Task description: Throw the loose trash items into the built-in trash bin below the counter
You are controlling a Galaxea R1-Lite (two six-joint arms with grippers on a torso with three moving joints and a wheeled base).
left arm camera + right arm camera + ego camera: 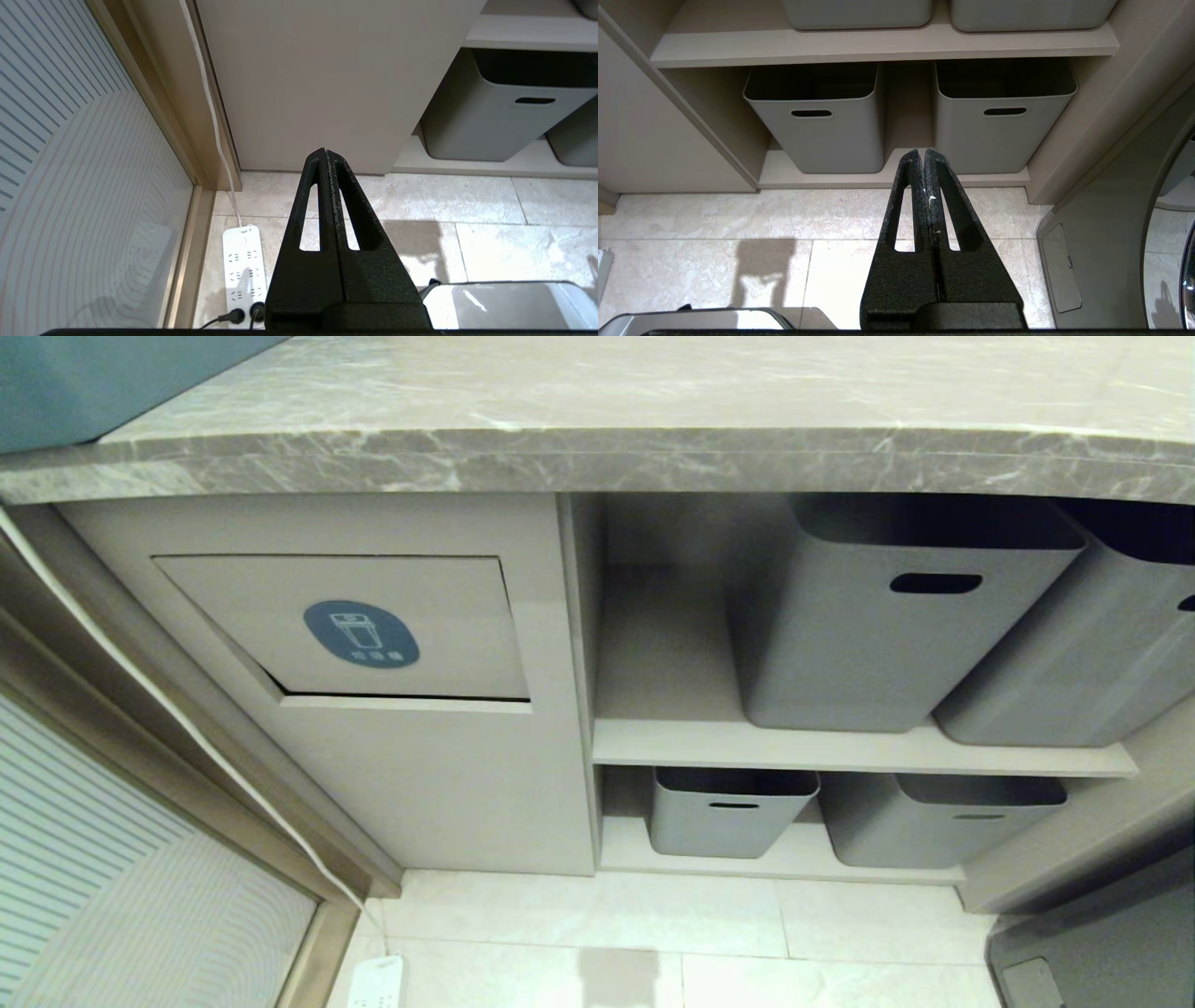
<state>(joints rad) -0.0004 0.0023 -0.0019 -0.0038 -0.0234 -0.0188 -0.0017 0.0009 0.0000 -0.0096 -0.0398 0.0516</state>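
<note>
- The built-in trash bin (pixel 373 691) sits in the beige cabinet front under the counter (pixel 597 457), at the left of the head view; its rectangular flap (pixel 345 627) carries a round blue sticker (pixel 361 633) with a white bin icon.
- The flap's long axis runs level, parallel to the counter's front edge. It faces out toward the robot, and a dark gap shows along its lower edge, so it looks slightly tilted rather than flush.
- No loose trash items show in any view; the visible stretch of counter top holds none that I can make out.
- The left gripper (pixel 325 151) hangs low above the tiled floor in front of the cabinet base, fingers pressed together and holding nothing; a white power strip (pixel 243 261) lies on the floor near it.
- The right gripper (pixel 923 151) is likewise closed and empty, aimed at the two lower grey storage tubs (pixel 817 121).
- Judgement: with nothing in hand, the step is to find and pick up a scrap. Doing it well means looking over the counter top first, then pushing the flap squarely, and keeping clear of the tubs.
</note>
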